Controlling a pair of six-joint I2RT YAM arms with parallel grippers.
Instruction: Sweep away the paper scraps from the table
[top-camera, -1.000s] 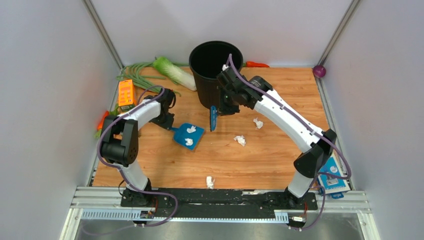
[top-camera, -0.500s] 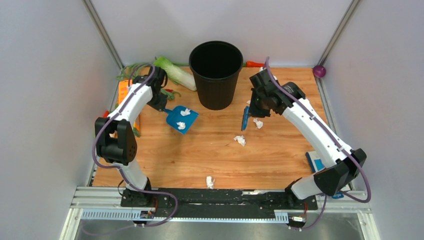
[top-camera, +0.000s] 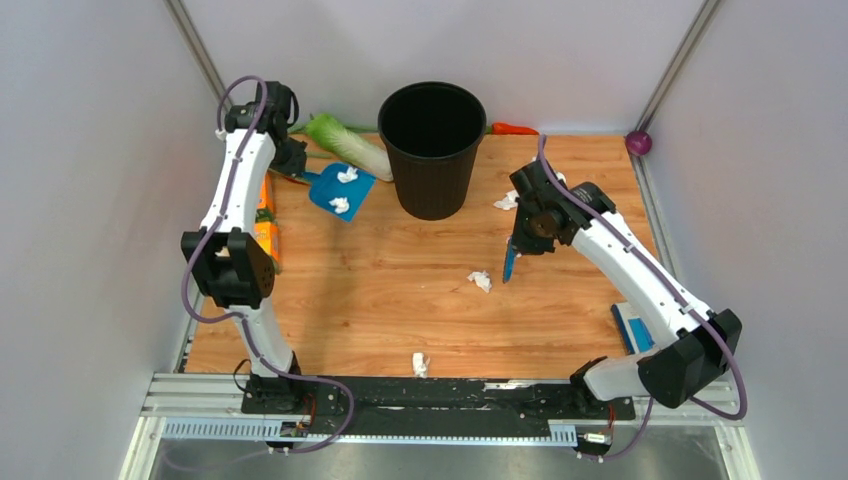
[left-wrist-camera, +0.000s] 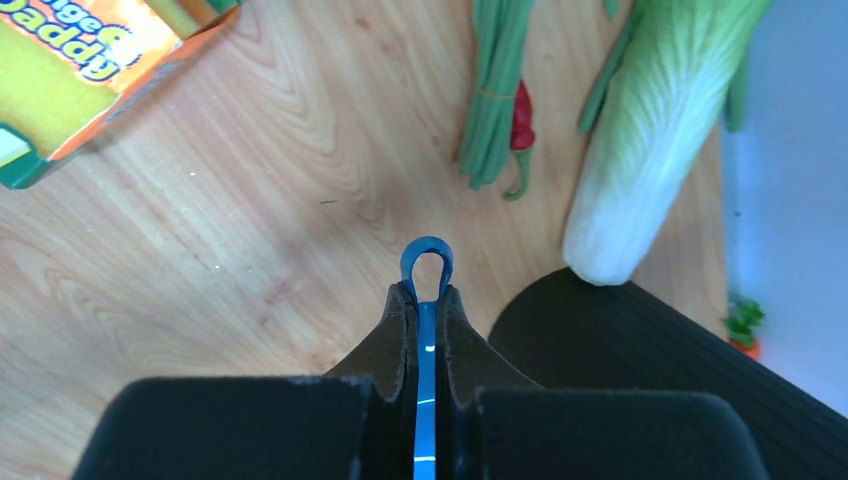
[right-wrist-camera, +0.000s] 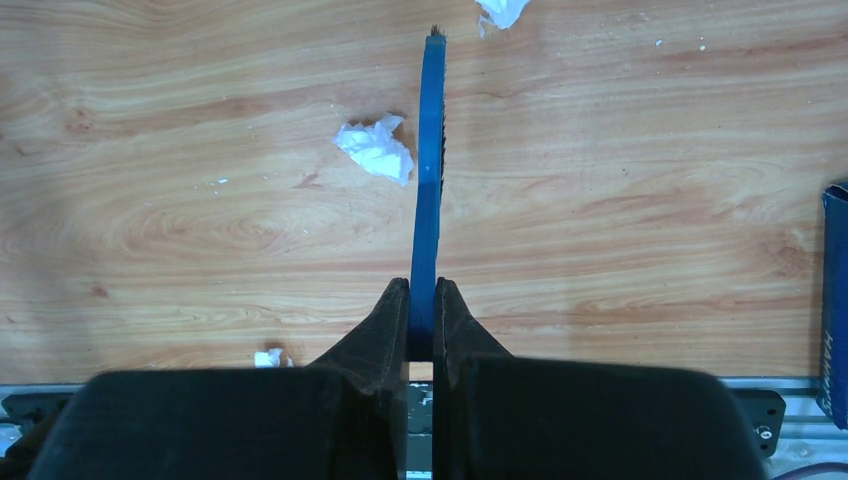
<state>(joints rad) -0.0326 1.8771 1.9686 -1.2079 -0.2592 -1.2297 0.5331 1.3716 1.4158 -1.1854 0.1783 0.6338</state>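
Note:
My left gripper (top-camera: 297, 172) is shut on the handle of a blue dustpan (top-camera: 335, 190), held up left of the black bin (top-camera: 432, 150). Two paper scraps (top-camera: 347, 176) lie in the pan. The left wrist view shows my gripper (left-wrist-camera: 425, 300) clamped on the blue handle loop (left-wrist-camera: 427, 262). My right gripper (top-camera: 520, 245) is shut on a blue brush (top-camera: 509, 266); the right wrist view (right-wrist-camera: 422, 300) shows the brush (right-wrist-camera: 430, 170) right beside a scrap (right-wrist-camera: 375, 150). Loose scraps lie on the table (top-camera: 400, 310) mid-table (top-camera: 481, 281), near the bin (top-camera: 505, 201) and by the rail (top-camera: 420, 363).
A cabbage (top-camera: 347, 145), green beans (left-wrist-camera: 495, 100), a red chili (left-wrist-camera: 523, 115) and an orange box (top-camera: 263, 235) sit along the left edge. A blue box (top-camera: 630, 325) lies at the right. A purple ball (top-camera: 639, 143) is at the back right corner.
My left arm has carried the dustpan with its two scraps up and back-left, to beside the bin. My right arm has swung the brush right, then nearer, to the middle scrap.

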